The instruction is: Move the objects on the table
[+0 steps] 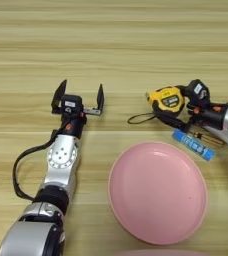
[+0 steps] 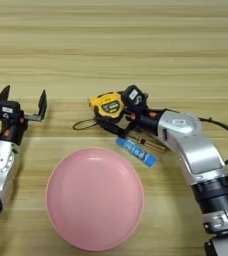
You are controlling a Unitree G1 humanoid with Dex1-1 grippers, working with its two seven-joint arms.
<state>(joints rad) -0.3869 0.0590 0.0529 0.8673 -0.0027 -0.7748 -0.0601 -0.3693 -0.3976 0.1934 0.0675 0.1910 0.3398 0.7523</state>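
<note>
- The left end effector [image 1: 80, 99] stands at about nine o'clock on the broad light tan wood-grain counter [image 1: 114, 40], its two black fingers spread wide apart and holding nothing.
- A round pink plastic plate [image 1: 157, 192] lies at six o'clock, empty, just near of the tools.
- The yellow-and-black tape measure [image 2: 107, 105] sits right of centre, its black cord [image 2: 86, 124] looping out toward nine o'clock.
- The right end effector [image 2: 117, 116] is on the tape measure, one finger over its far right end and one running under its near edge; it looks clamped on the case, though I cannot tell how firmly.
- The small blue tube [image 2: 136, 152] lies just near of that wrist, long axis running from ten o'clock to four o'clock.
- The thin orange-handled screwdriver [image 2: 154, 145] lies just beside the tube, mostly hidden by the arm.
- Judgement: the right arm is far nearer all three tools, and the plate lies at seven o'clock from it.
</note>
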